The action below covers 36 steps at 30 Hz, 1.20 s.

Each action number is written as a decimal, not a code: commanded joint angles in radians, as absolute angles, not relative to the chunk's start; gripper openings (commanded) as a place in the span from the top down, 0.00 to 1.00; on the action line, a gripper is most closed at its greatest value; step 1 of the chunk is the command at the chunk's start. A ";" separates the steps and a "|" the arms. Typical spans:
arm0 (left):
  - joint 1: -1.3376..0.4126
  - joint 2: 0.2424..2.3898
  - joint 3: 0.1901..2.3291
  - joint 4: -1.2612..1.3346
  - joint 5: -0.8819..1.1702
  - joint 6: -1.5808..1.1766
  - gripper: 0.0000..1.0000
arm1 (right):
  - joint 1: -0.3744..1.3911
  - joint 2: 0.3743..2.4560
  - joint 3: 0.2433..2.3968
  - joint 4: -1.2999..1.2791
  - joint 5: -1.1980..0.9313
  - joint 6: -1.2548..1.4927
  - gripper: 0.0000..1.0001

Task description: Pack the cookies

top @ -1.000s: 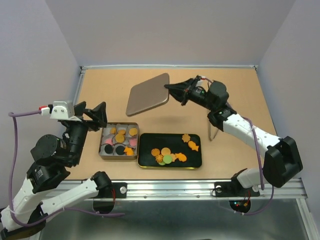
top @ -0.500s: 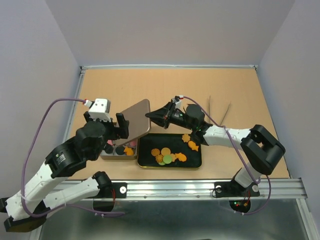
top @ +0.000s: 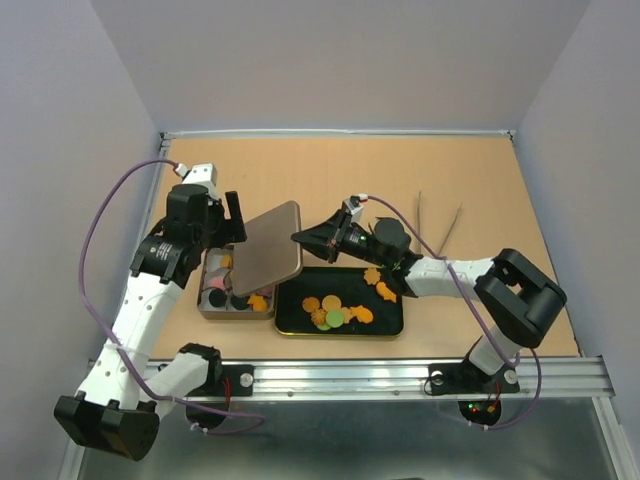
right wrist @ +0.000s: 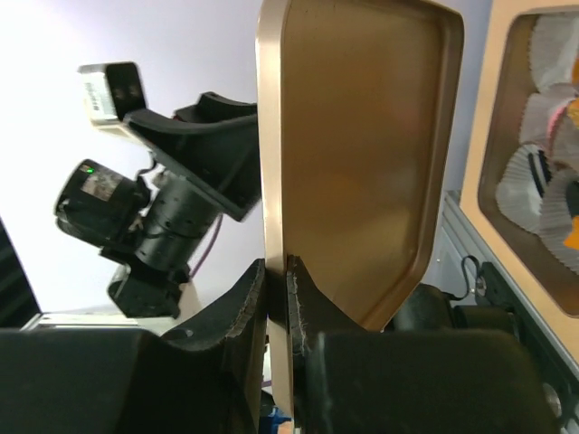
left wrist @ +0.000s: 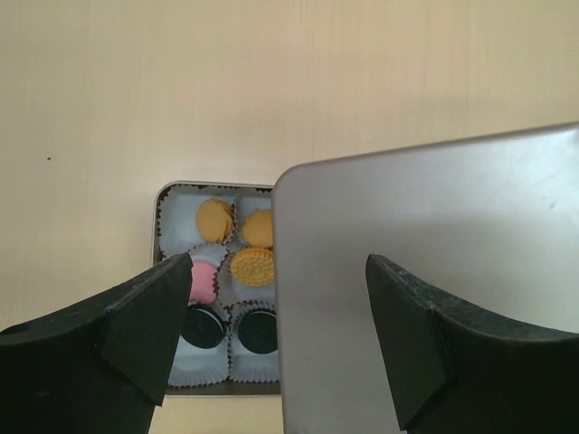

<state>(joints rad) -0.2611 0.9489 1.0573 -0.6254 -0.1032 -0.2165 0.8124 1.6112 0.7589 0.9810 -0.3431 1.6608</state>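
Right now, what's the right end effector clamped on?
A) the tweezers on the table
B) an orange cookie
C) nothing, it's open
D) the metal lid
D: in the right wrist view the right end effector is closed on the edge of the lid, holding it partly over the tin.

The lid (top: 267, 243) hangs partly over the tin (top: 203, 298) — cookies (left wrist: 215, 220) inside — with the tray (top: 300, 283) just right of it.
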 commanded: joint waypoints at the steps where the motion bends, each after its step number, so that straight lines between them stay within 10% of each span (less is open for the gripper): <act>1: -0.204 0.913 1.048 -0.551 -0.029 -0.253 0.10 | 0.850 1.638 0.746 1.107 -0.318 1.609 1.00; 18: -0.009 0.968 0.870 -0.578 -0.084 -0.456 0.01 | 0.934 1.749 0.612 1.344 -0.178 1.605 1.00; 36: 0.193 1.155 0.743 -0.505 0.080 -0.564 0.01 | 0.761 0.849 0.523 0.539 -0.080 1.372 0.99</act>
<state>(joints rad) 0.1696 1.1091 0.7731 -0.5541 -0.0120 -0.5220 0.7788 0.9436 0.4591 0.8062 -0.1360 1.4769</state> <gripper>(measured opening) 0.986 0.169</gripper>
